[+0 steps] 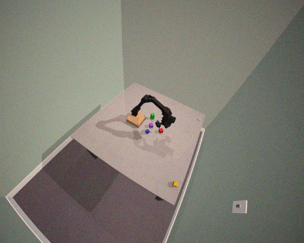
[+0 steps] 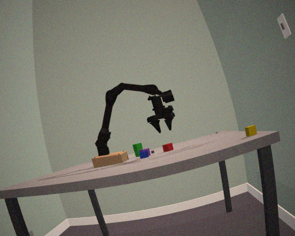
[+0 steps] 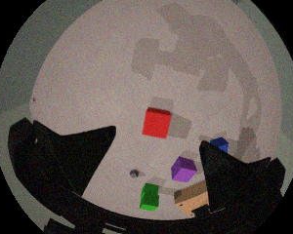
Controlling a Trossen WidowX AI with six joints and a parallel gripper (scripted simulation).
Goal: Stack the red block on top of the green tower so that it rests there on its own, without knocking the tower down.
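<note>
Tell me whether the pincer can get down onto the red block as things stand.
Probably yes. The pincer hangs open and empty well above the red block, which sits apart from the purple block, with nothing between.

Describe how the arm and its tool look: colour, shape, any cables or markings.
The arm is matte black all over, made of slim jointed segments rising from a tan wooden base. A boxy black block sits at the wrist. The tool ends in two dark, tapered, pointed fingers. No cables or markings are discernible.
</note>
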